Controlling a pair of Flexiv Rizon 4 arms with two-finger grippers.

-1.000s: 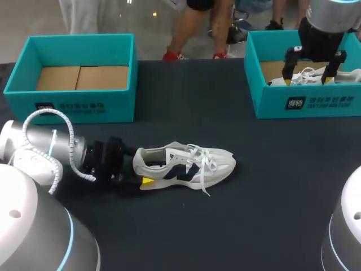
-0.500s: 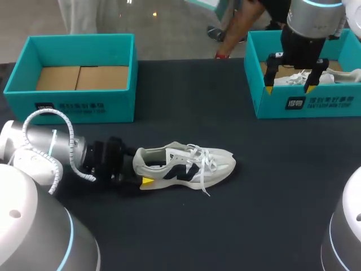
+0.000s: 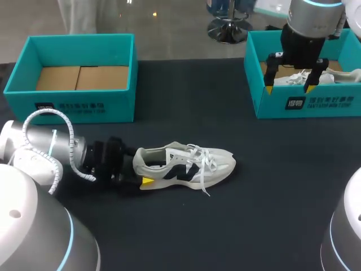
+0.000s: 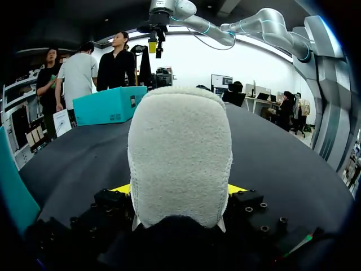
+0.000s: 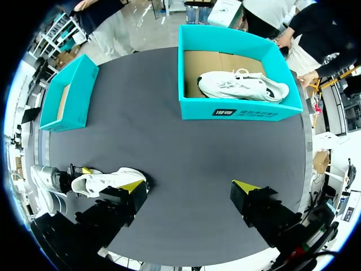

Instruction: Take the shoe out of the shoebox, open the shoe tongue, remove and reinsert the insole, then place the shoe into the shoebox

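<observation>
**Heel pinned, tongue next — bring the free arm over**

The shoe (image 3: 186, 165) stands on its sole on the table (image 3: 254, 186), out of any box, toe toward our right, laces loose over the upper. Our left gripper (image 4: 179, 191) is closed on the heel: in the left wrist view a yellow tip presses on either side of the heel cup. Our right gripper (image 3: 289, 88) hangs above the right shoebox (image 3: 271, 104), fingers spread wide, nothing between them. A second shoe (image 5: 242, 84) lies inside that box. The left shoebox (image 3: 84, 104) shows only its cardboard floor.

We judge the take-out done and the tongue opening next.

Notes for doing it well:
- Keep the heel grip firm and low, so the shoe cannot slide or roll when the tongue is pulled.
- Bring the right arm across to the lace area, well apart from where it hangs now.
- Come down at the top of the tongue, near the collar — not among the lace loops, which could snag a fingertip.
- Pinch the tongue edge alone, then draw it toward the toe, against the left arm's hold.
- From these views we cannot tell how tightly the laces hold, so pull gently at first.
</observation>
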